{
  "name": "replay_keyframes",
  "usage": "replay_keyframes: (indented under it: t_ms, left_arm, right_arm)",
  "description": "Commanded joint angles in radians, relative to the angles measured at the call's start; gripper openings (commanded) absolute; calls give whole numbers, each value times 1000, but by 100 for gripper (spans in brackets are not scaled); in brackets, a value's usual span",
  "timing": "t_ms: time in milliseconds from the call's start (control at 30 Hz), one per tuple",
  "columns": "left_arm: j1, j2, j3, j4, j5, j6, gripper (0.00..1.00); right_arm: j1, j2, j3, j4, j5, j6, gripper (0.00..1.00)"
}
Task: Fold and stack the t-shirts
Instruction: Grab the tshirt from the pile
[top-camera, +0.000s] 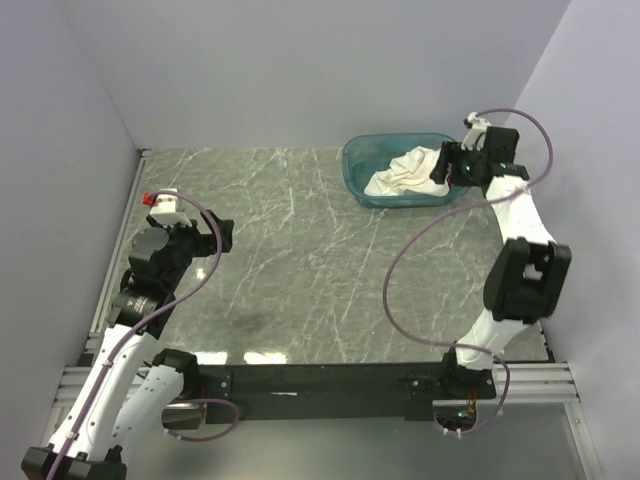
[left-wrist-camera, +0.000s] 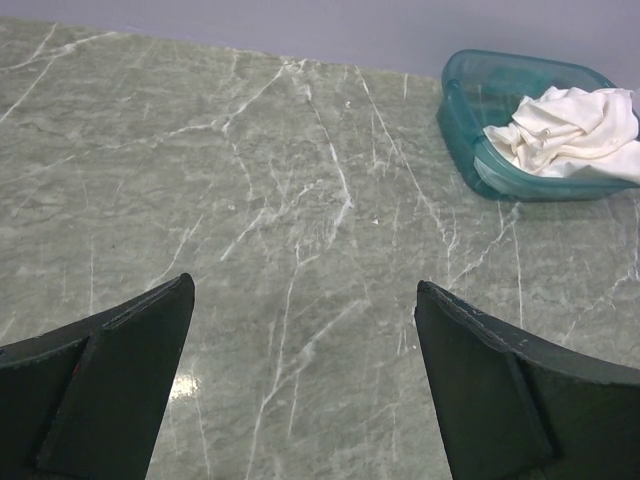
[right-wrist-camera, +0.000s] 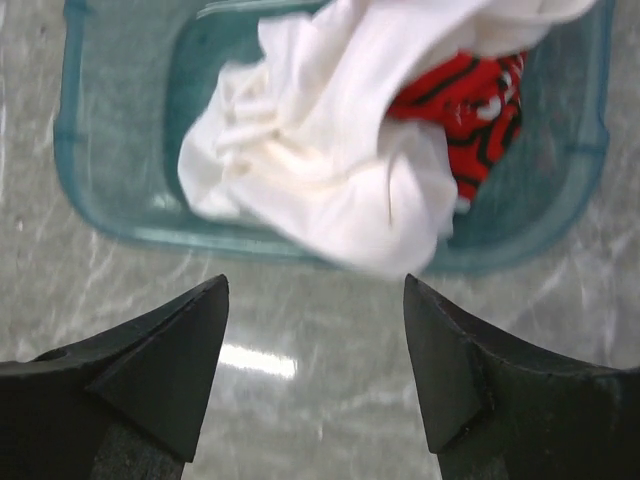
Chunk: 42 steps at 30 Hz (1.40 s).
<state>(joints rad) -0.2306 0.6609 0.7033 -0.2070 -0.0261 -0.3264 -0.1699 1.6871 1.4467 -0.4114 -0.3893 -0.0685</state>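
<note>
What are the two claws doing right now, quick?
Left claw: open, holding nothing.
Right claw: open, holding nothing, near the t-shirt in the basin.

surface: grey marble table (top-camera: 300, 260) | on it: teal basin (top-camera: 372, 153), far right

Seen from the right wrist, the crumpled white cotton t-shirt (right-wrist-camera: 320, 180) is blurred and cut by the top edge; folds hide most of its red print (right-wrist-camera: 470, 110). From above, the right gripper (top-camera: 440, 168) covers the right end of the teal plastic basin (top-camera: 355, 175), at the far right corner of the worktop (top-camera: 300, 260).
</note>
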Motion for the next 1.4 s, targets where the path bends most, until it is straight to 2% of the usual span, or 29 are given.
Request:
replay_keyframes:
  t_ms: [0,300,500,533,600,633,667,700,800,833,867,1033,1367]
  left_arm:
    - [-1,0,13,23,8,15,99]
    - [-1,-1,10,26,-21,23,99]
    - [0,14,13,21,-35,29,99]
    - [1,14,12,23,-38,29,99]
    - [1,13,10,20,-44,30,99]
    - [1,13,10,20,-47,32,99]
    - [1,11,10,21,-52,32,99]
    - [2,11,9,23,-52,33,100]
    - [1,13,10,26,-49,33,99]
    - [1,14,10,27,-46,33,99]
    - [2,14,9,29,-43,33,99]
    - [4,13,10,27,-26,32,98]
    - [4,-29,1,35,-21,29,98]
  right_arm:
    - [20,127,208,-91,38,61,75]
    - [62,446,547,-174,110,125,71]
    - [122,598,660,-208,179,121,64]
    - [127,615,678,-222,178,110,60]
    - [138,626,696,-233,184,92,37]
    - [142,619,702,-245,190,84,19]
    - [145,599,701,-247,194,78,1]
    - [150,571,673,-233,196,62,0]
    - [165,369,525,-106,210,19,0]
    - [196,259,502,-87,219,-9,0]
    - [210,220,492,-81,224,-23,0]
    - [280,53,584,-174,175,-62,0]
    - [449,-276,739,-199,104,-68,0]
